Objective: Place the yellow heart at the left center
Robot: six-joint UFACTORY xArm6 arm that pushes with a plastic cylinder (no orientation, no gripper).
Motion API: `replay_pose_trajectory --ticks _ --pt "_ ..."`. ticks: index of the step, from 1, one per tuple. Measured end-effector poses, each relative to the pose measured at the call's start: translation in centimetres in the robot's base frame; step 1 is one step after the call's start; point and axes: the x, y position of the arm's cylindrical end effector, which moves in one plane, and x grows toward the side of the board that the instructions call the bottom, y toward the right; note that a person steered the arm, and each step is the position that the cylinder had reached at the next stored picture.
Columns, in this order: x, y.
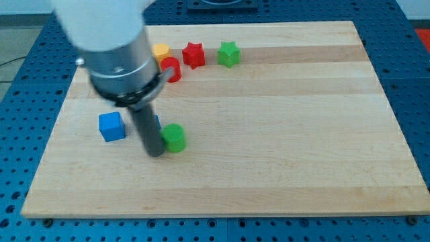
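Observation:
My tip rests on the board at the view's lower left, touching the left side of a green round block. A blue cube lies just left of the rod. A yellow block shows at the view's top, mostly hidden behind the arm; its shape cannot be made out. No yellow heart can be told apart for certain.
A red curved block lies below the yellow one, partly hidden by the arm. A red star and a green star sit in a row at the top. The wooden board lies on a blue perforated table.

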Motion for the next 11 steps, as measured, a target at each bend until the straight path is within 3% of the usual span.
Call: replay_pose_trajectory --ticks 1,2,3,4,5,6,7,8,9,10,11 --pt "-1.8 3.9" --pt "1.5 3.8" --pt "-0.7 13.5" --pt "-3.9 6.1" --pt "-0.7 8.3" --pt "-1.1 12.2" --pt "-9.1 22.3" --pt "-21.2 26.5" --pt "-26.2 15.0" --pt "-27.0 10.9" --pt "-19.7 13.8"
